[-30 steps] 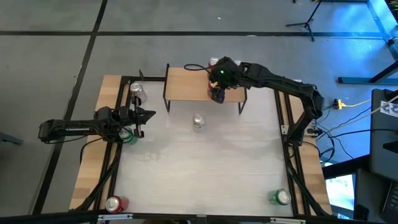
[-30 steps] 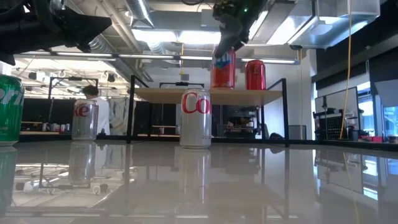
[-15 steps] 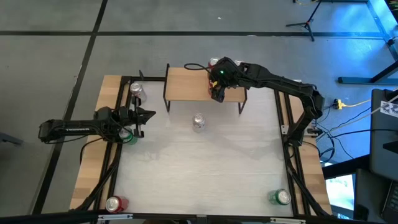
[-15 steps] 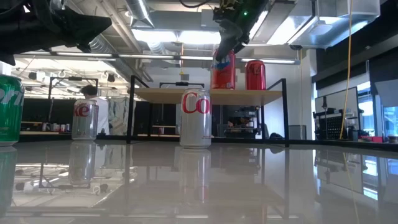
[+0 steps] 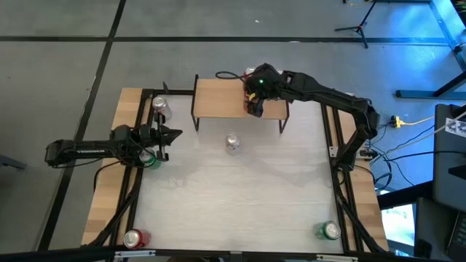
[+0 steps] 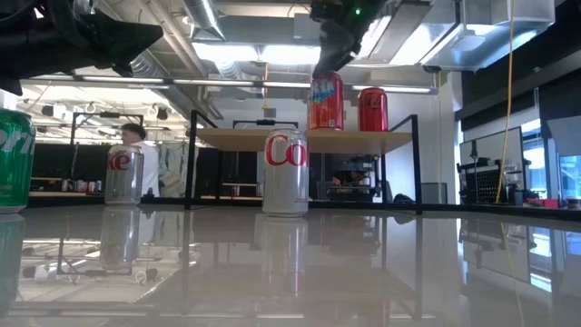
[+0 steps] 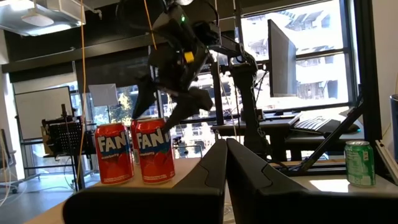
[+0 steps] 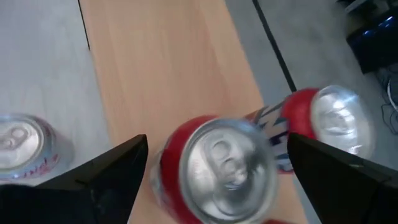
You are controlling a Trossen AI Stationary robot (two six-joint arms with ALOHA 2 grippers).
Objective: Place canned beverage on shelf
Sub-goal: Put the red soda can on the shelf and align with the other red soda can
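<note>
The shelf (image 5: pixel 218 98) stands at the table's far side. Two red Fanta cans stand upright on its right part: one (image 8: pixel 217 168) straight below my right gripper and one (image 8: pixel 329 118) behind it. My right gripper (image 8: pixel 217 140) hangs open above the nearer can (image 6: pixel 326 100), pointing down, with a finger standing off each side and touching nothing. In the low view it (image 6: pixel 331 41) is just over the can's top. My left gripper (image 5: pixel 171 135) is shut and empty at the table's left side, above a green can (image 5: pixel 151 159).
A silver Coke can (image 5: pixel 232 142) stands on the table in front of the shelf. Another silver can (image 5: pixel 159 106) stands at the shelf's left. A red can (image 5: pixel 135 238) and a green can (image 5: pixel 328 231) stand at the near corners. A person (image 6: pixel 136 136) shows in the room behind.
My right gripper has let go of the nearer red can and gone up a little, so its fingers now stand above the can's top. The can stays upright on the shelf.
</note>
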